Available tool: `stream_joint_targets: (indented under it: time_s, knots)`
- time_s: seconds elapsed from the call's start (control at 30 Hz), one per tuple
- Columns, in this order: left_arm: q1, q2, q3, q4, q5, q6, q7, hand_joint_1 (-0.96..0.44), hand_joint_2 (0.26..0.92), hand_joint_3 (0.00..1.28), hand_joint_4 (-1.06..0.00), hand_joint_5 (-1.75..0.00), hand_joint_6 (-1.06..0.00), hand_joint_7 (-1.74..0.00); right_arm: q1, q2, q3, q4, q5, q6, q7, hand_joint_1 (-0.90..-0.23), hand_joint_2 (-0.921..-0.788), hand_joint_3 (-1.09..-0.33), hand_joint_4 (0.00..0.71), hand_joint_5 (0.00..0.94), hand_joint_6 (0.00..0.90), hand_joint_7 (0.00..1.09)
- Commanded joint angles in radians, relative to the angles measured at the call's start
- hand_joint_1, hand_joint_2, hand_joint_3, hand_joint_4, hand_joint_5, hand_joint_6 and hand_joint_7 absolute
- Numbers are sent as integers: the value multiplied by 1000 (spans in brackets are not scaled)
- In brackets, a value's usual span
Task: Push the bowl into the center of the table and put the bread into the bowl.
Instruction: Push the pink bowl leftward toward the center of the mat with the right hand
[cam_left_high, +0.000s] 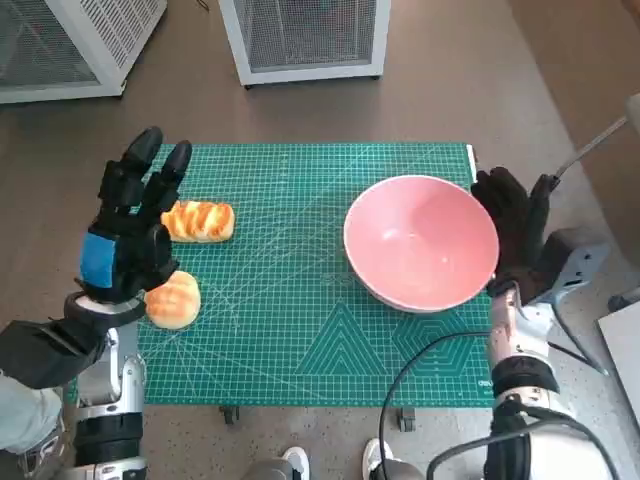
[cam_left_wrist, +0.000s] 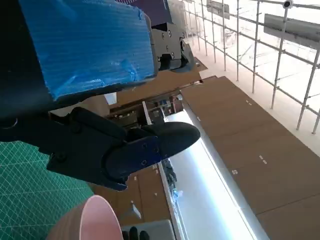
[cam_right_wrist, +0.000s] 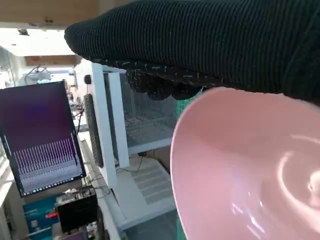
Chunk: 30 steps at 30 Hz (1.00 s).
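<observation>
Looking down from the head camera, you see the pink bowl (cam_left_high: 421, 243) sitting on the green cutting mat (cam_left_high: 300, 330) toward the table's right edge, well off its middle. Your right hand (cam_left_high: 512, 222), in its black glove, lies against the bowl's outer right rim, fingers flat along it rather than wrapped around anything; the right wrist view shows the glove (cam_right_wrist: 210, 45) pressed just over the bowl's lip (cam_right_wrist: 240, 165).

Your left hand (cam_left_high: 130, 225) hovers raised over the table's left side, fingers spread and holding nothing. Two pieces of bread lie beneath it: a ridged golden loaf (cam_left_high: 200, 221) just beside the fingertips, and a round bun (cam_left_high: 174, 299) nearer the front edge, partly under the hand.
</observation>
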<state>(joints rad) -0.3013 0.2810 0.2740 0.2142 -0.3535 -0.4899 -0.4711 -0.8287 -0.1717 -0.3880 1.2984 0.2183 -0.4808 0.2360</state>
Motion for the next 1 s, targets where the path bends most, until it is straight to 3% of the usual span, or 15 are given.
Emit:
stream_joint_targets:
  time_s: [0.03, 0.47, 1.0]
  knots:
    - [16, 17, 8, -20, -9, 8, -6, -680, 921, 630, -229, -24, 1, -431, -5, 35, -17, 7, 21, 21, 24, -666, -921, -901, 160, 4, 121, 199]
    - [31, 18, 16, -38, -12, 12, 0, -681, 921, 625, -229, -23, 1, -439, -25, 68, 17, 4, -12, 3, 30, -678, -921, -899, 161, 2, 128, 201]
    - [58, 22, 31, -68, -4, 14, 18, -685, 921, 626, -229, -22, 1, -445, -70, 115, 28, 12, -29, 34, 21, -682, -921, -895, 158, 0, 135, 208]
